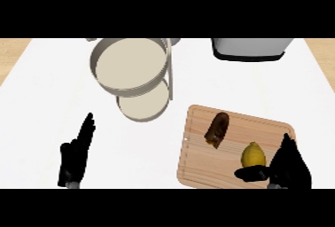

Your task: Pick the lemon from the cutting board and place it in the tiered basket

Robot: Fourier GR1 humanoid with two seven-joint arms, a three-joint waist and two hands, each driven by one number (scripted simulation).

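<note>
In the head view, the white bench [59, 88] fills most of the picture, with a strip of light wood at the far left and far right edges. A wooden cutting board [196, 168] lies at the lower right, turned a little so that its far corner points to the right. The lemon [253, 154] lies on the right part of this board, with its pointed end toward the far side. Just beside it, more to the left and a bit farther away, a brown oblong piece of food [218, 129] lies on the same board, apart from the lemon.

The right hand [291, 166] is over the right edge of the board. Its fingers reach up along the right side of the lemon and its thumb bends under the near end of the fruit, so the hand is closing around the lemon; the lemon rests on the board.

The tiered basket [128, 66] stands at the upper left of the board, well apart from the lemon. It has a larger upper tray and a smaller lower tray [142, 105] that shows below it, both pale inside. Between the lemon and the basket lie the brown food and a stretch of bare bench.

A grey pot-like vessel [252, 48] with a dark base stands at the far right edge.

The left hand [75, 155] rests at the lower left, fingers straight, holding nothing.
</note>
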